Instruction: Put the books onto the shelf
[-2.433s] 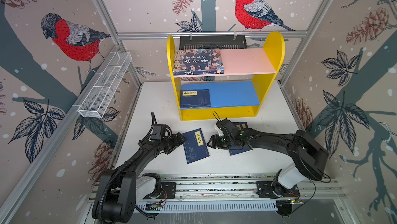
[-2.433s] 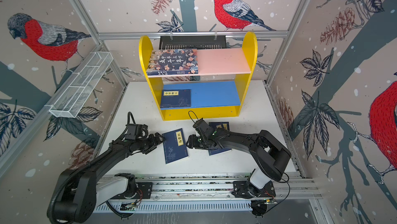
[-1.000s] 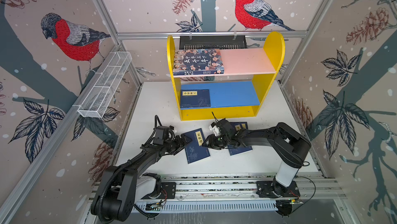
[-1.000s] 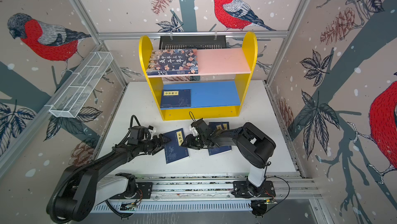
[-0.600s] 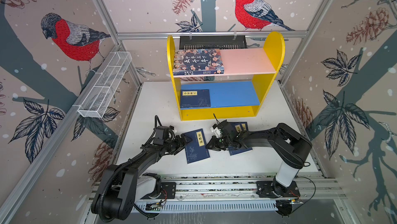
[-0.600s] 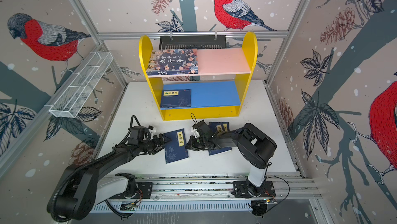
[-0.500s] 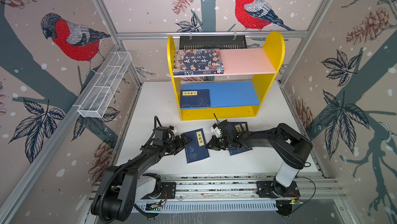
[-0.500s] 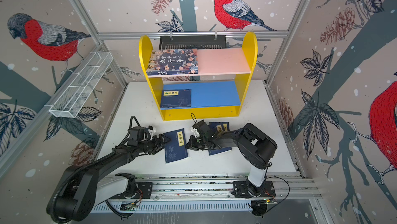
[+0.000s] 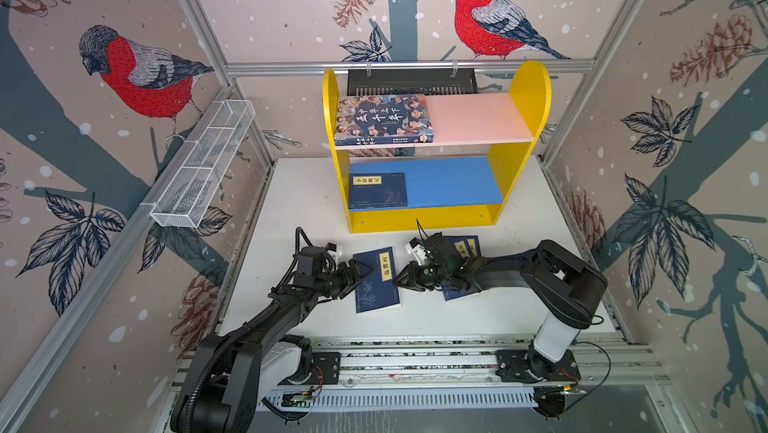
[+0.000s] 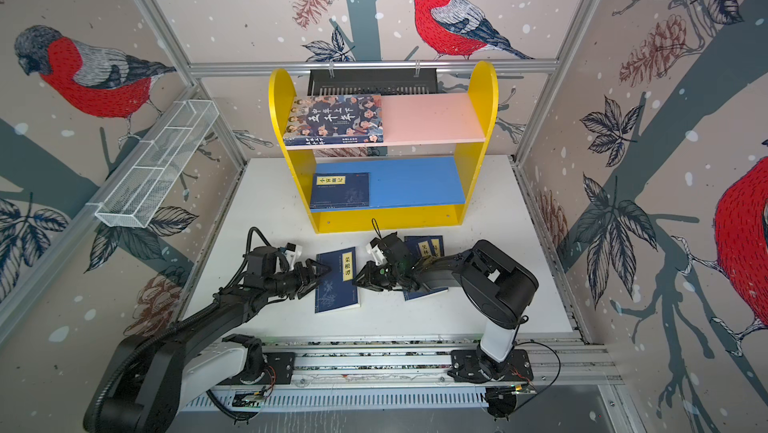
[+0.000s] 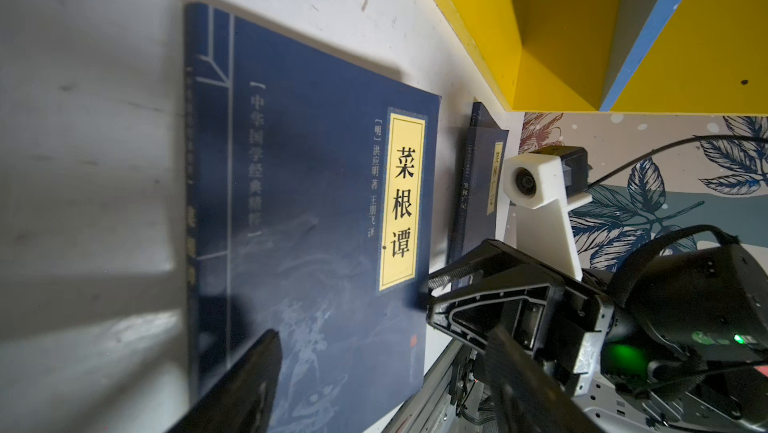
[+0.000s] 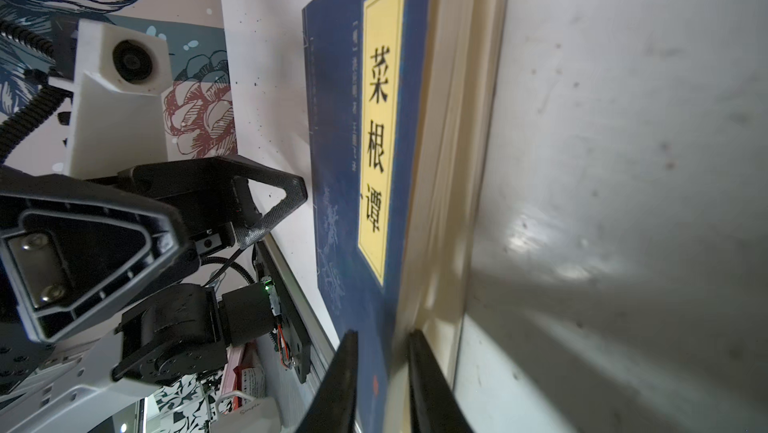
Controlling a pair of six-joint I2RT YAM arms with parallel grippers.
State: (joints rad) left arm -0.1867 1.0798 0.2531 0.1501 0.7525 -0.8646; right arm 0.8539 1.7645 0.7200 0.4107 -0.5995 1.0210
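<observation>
An illustrated book (image 9: 384,119) lies on the shelf's (image 9: 521,90) pink board, and a navy book (image 9: 378,190) on its blue board. A third navy book (image 9: 376,281) lies on the table between both grippers. My left gripper (image 9: 357,275) stands open at that book's left edge, its fingers (image 11: 249,385) spread wide over the cover. My right gripper (image 9: 399,279) sits at the right edge. In the right wrist view its jaws (image 12: 382,377) are nearly closed, with the cover and page edge between them. Two more navy books (image 9: 467,246) lie partly under the right arm.
A white wire mesh tray (image 9: 203,165) hangs on the left wall. A black slotted basket (image 9: 411,82) hangs behind the shelf. The arms' rail (image 9: 415,364) runs along the table's front edge. The shelf's yellow base stands just beyond the grippers.
The right jaws have narrowed onto the middle book's right edge. The left gripper has closed in slightly and stays at the left edge. The book has turned a little, its front end shifting left.
</observation>
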